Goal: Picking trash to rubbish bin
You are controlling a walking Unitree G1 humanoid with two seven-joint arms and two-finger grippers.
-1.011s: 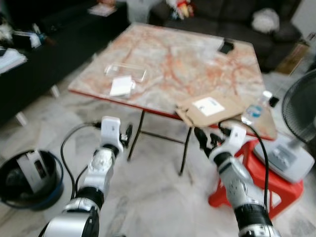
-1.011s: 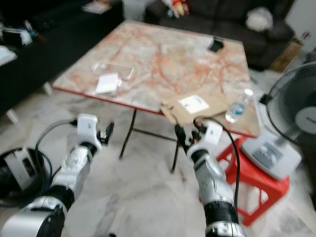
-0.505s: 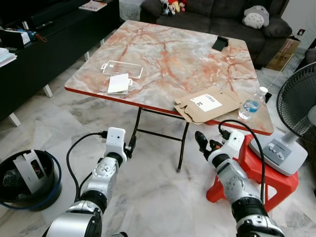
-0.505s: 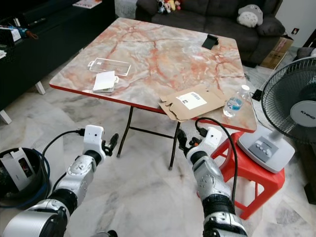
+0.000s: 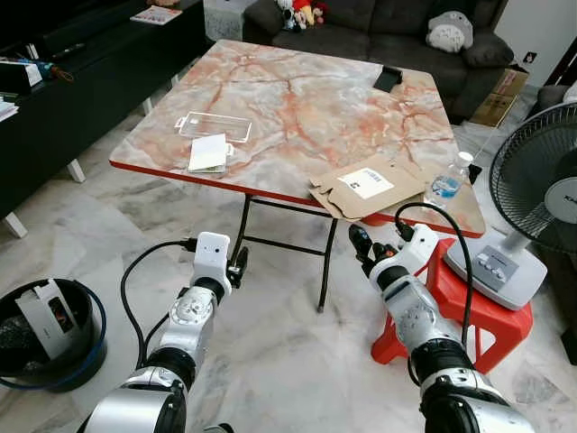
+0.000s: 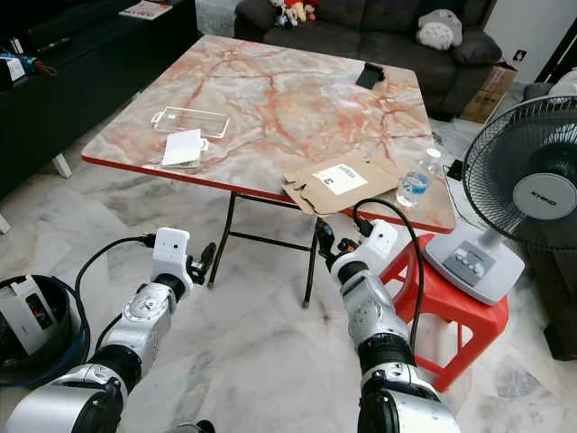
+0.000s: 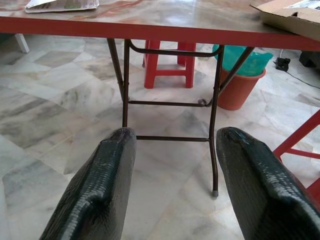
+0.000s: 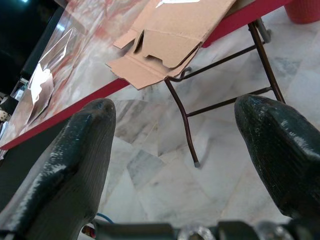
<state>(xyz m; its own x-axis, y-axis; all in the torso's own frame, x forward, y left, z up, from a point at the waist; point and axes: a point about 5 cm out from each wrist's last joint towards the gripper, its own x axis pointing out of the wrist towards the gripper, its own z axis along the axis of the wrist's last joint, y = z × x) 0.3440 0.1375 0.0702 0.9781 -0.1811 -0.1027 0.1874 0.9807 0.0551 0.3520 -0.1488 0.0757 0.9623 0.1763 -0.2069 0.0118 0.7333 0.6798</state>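
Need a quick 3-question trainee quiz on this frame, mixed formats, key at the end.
1. True or false: the flattened cardboard box overhangs the near edge of the marble table.
2. Multiple choice: the plastic water bottle stands A) on the red stool, B) on the table's near right corner, C) in the bin.
3. Short answer: how do the fingers of the left pincer and the right pincer stand, and what do they hold?

Key
1. True.
2. B; the red stool is beside the table, lower down, and the black rubbish bin sits on the floor at the robot's left.
3. Both open, holding nothing, below the table edge.
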